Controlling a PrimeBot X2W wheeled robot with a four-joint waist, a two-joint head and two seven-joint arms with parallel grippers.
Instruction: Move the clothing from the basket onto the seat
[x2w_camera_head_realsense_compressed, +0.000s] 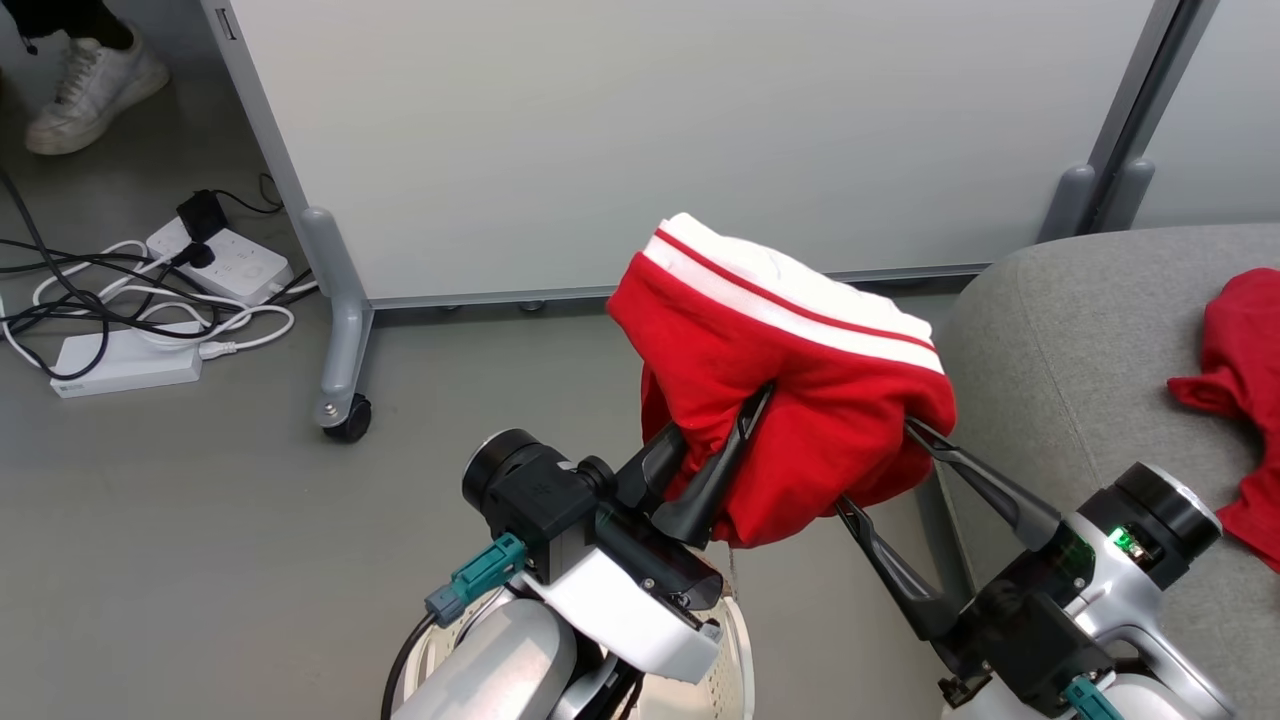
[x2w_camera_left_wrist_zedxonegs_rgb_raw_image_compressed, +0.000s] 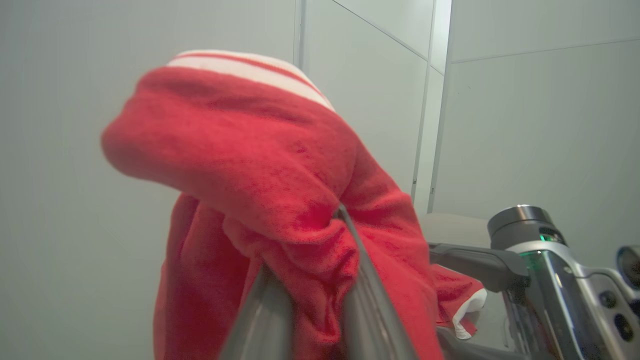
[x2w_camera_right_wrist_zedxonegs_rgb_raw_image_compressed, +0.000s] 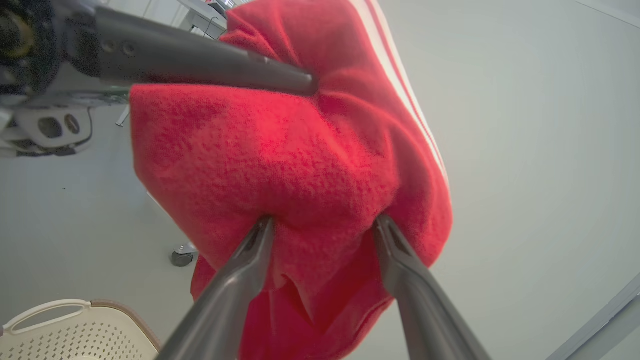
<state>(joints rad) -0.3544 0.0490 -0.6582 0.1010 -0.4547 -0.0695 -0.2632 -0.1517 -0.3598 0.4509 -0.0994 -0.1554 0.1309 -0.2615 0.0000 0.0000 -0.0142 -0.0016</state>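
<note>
Above the floor (x2w_camera_head_realsense_compressed: 200, 520), just short of the seat (x2w_camera_head_realsense_compressed: 1080, 330), the garment (x2w_camera_head_realsense_compressed: 790, 400) hangs bunched, pinched in the left gripper (x2w_camera_head_realsense_compressed: 725, 415). The right gripper (x2w_camera_head_realsense_compressed: 875, 465) has its jaws spread wide, tips pressed into the cloth. The seat lies at 3 o'clock, with the right arm nearer it.

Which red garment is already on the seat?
The red garment lying at the far right on the grey seat. The striped garment hangs aloft, pinched in the left gripper.
</note>
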